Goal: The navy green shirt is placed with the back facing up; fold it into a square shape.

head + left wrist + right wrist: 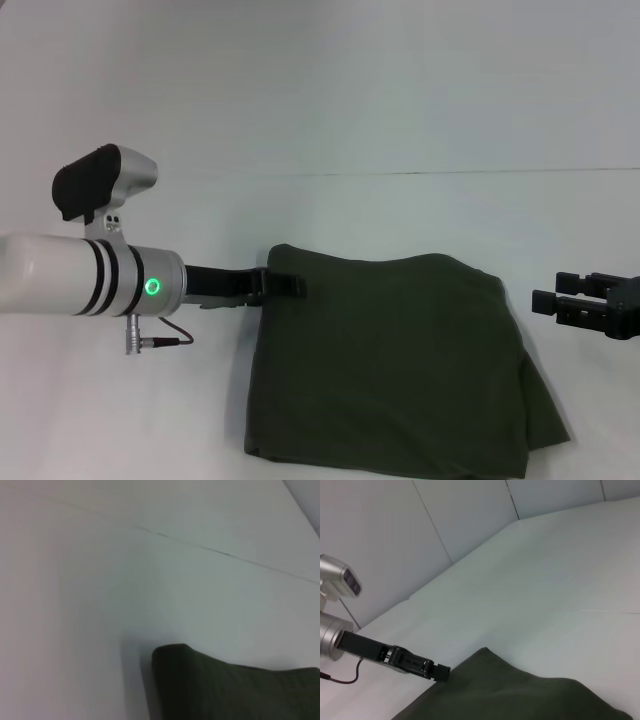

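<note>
Shirt point(390, 360) lies on the white table point(400, 120) toward the near edge, already doubled into a roughly rectangular block, with a looser layer poking out at its right near corner. The left gripper point(285, 285) sits at the shirt's far left corner, fingertips touching or just over the folded edge; whether it pinches cloth or merely rests against it I cannot tell, since the fingers look close together but the fabric hides the contact. The right gripper point(545, 300) hovers just off the shirt's right side, clear of the cloth, its fingers parted and holding nothing. My reading is that the fold is mostly done and the step in hand is squaring the block — the left corner needs either a clean release or a final tuck. To do that well, the left gripper should let go without dragging the top layer sideways, drawing back toward the left edge of the table low and straight. The stray layer at the right near corner probably wants tucking under by the right gripper, taken at its edge only so the layers below stay flat. No containers are in view — only table and shirt.
</note>
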`<state>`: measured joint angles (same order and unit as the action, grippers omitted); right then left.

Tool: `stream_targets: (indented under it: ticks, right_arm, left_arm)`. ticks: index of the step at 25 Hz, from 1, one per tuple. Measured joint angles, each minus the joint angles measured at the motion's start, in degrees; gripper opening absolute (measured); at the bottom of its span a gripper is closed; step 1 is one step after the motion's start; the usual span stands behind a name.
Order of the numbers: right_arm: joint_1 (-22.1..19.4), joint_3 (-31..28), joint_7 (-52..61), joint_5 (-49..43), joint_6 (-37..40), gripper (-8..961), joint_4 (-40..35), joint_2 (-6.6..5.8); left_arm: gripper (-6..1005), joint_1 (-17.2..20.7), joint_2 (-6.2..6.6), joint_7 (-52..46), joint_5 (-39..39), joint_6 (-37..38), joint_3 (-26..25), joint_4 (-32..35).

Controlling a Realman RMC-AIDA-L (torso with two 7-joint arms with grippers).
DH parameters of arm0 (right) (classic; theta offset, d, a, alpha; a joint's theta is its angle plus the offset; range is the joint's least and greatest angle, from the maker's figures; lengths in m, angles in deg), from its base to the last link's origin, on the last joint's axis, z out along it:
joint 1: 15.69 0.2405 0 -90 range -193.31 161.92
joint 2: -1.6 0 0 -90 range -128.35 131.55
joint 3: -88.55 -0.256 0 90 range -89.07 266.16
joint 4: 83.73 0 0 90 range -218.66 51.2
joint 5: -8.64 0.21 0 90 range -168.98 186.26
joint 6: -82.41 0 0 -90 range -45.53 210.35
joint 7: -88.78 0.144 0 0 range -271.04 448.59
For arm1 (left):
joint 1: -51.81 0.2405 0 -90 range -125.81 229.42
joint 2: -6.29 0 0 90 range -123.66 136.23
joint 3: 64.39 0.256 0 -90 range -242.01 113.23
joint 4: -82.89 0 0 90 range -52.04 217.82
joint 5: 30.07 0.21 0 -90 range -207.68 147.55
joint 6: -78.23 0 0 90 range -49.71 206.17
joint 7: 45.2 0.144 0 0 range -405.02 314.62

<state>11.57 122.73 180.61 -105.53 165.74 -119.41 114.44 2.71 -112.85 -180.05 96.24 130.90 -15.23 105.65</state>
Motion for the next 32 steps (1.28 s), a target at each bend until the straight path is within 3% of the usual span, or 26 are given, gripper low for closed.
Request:
stream_targets:
  ticks: [14, 23, 32]
  right_arm:
    - [-0.20, 0.00, 0.08, 0.01, 0.00, 714, 0.00, 0.00]
    - [-0.55, -0.07, 0.38, 0.26, 0.08, 715, 0.00, -0.09]
    - [-0.54, -0.71, 0.37, 0.28, 0.12, 736, -0.03, -0.09]
  left_arm:
    - [751, -0.12, -0.55, 0.52, 0.00, -0.39, 1.61, -0.74]
    - [600, 0.31, -0.58, -0.03, 0.00, -0.20, 1.44, -0.61]
    - [256, 0.72, -0.49, -0.47, -0.04, 0.31, 1.28, -0.46]
